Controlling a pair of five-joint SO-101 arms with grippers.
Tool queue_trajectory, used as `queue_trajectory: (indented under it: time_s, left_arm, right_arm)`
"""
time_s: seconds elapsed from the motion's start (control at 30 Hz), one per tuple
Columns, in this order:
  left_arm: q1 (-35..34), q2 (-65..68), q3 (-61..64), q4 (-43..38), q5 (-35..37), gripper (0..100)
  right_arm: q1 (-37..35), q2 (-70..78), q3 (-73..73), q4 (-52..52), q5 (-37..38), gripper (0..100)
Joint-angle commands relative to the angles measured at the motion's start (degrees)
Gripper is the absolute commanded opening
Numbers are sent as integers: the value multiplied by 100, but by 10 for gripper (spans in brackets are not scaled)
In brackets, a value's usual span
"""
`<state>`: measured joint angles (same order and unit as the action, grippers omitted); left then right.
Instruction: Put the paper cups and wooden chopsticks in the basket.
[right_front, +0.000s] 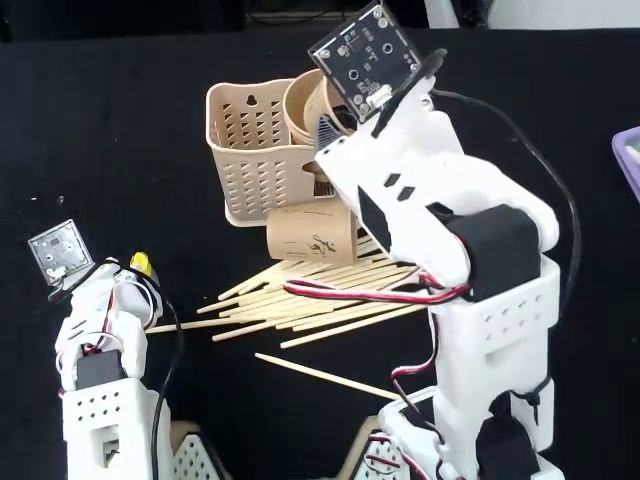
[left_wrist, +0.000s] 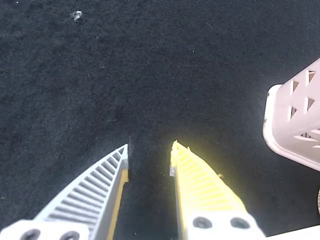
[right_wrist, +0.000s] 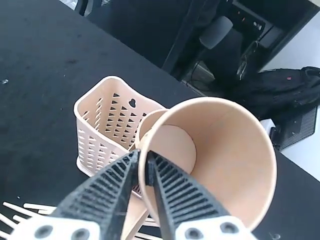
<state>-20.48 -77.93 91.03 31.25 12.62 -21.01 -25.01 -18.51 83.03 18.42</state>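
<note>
At the left of the black table (right_front: 120, 120), the left arm (right_front: 100, 340) sits low near the front edge. Its jaws, one grey and one yellow, stand open with nothing between them, pointing down at bare tabletop. A corner of the basket (left_wrist: 295, 125) lies well off to one side of them.

Toward the middle, the beige slotted basket (right_front: 255, 150) stands upright. One paper cup (right_front: 298, 105) sits inside it, mouth up. A second paper cup (right_wrist: 225, 160) is tilted at the basket's open top, pressed against the first. The right arm's black jaws are closed on this cup's rim, one jaw inside the cup and one outside. Whether the held cup rests on the basket cannot be told.

Just in front of the basket, a third paper cup (right_front: 312, 235) lies on its side on the table, touching the basket's base. Beside and below it, a loose fan of wooden chopsticks (right_front: 310, 295) spreads across the table, and its ends on one side run under the right arm. A single chopstick (right_front: 325, 375) lies apart from the pile, nearer the front edge.

The right arm (right_front: 460, 240), white with black motors, rises from the front right and leans over the pile toward the basket. At the far right edge, a purple tray (right_front: 628, 150) pokes into view.
</note>
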Motion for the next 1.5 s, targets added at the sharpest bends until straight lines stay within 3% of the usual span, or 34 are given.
queue_trajectory:
  time_s: [0.0, 0.5, 0.73, 1.1, 1.47]
  left_arm:
    - [-22, -79, -31, -132, 35, 145]
    - [13, -79, -31, -141, 35, 145]
    - [13, -79, -40, -141, 35, 145]
    - [13, -79, -40, -141, 35, 145]
    - [22, -79, -48, -141, 44, 145]
  right_arm:
    - [53, -31, 22, -176, -44, 11]
    - [70, -31, 13, -290, -193, 11]
    - [844, 4, 22, -545, -862, 11]
    - [888, 22, 31, -765, -888, 11]
    - [668, -31, 1727, -2760, -897, 11]
